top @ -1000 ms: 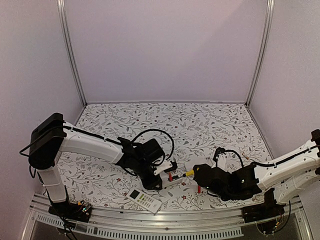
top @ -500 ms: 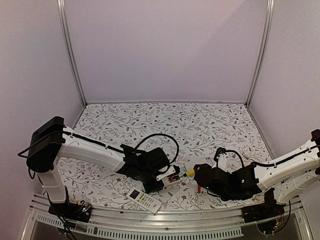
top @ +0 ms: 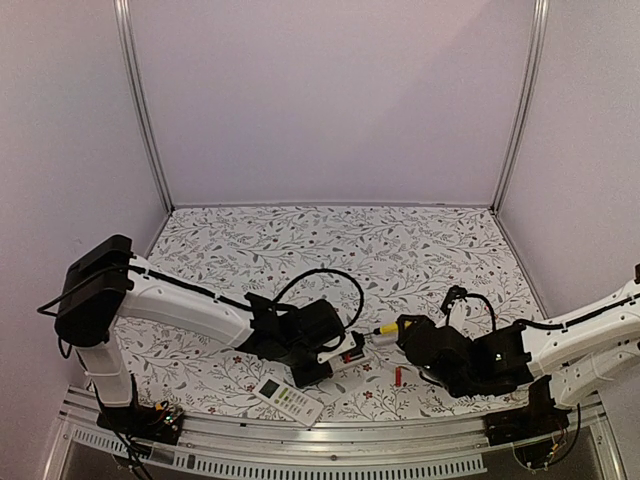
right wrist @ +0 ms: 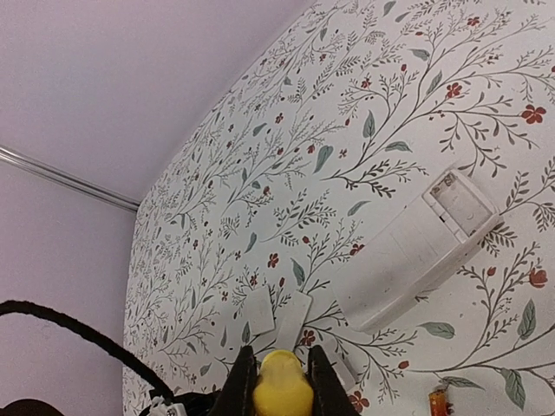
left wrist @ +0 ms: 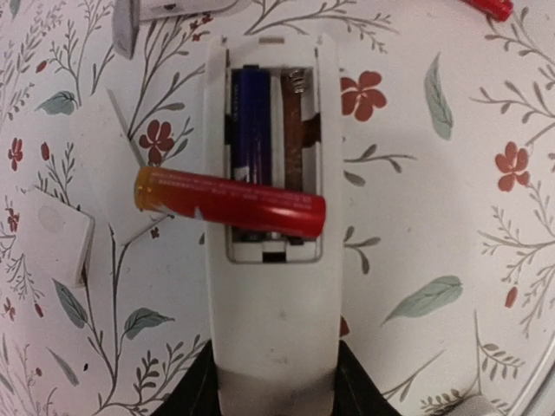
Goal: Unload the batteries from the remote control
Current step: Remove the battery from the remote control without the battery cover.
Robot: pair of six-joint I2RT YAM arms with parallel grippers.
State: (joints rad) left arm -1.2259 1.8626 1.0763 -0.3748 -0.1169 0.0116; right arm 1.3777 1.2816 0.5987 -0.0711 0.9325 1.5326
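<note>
My left gripper [left wrist: 276, 386] is shut on the near end of a white remote [left wrist: 273, 329] lying back-up on the table. Its battery bay is open. A blue battery [left wrist: 252, 121] sits in the left slot and the right slot shows a bare spring. A red-orange battery [left wrist: 230, 202] lies crosswise over the bay. Another red battery [left wrist: 490, 7] lies at the far right, and also shows in the top view [top: 397, 376]. My right gripper [right wrist: 277, 373] is shut on the yellow-handled screwdriver [right wrist: 279, 394], raised above the table. In the top view the two grippers [top: 335, 358] [top: 405, 330] are close together.
A second white remote [right wrist: 416, 251] with an open, empty bay lies right of centre. Two white battery covers [right wrist: 260, 312] [right wrist: 293, 316] lie beside it. A remote with buttons up [top: 287, 400] lies by the near edge. A black cable [top: 320, 280] loops over the left wrist.
My right gripper has lifted the screwdriver up and back from the held remote. The left arm has shifted slightly right, and the red battery now lies across the bay.
</note>
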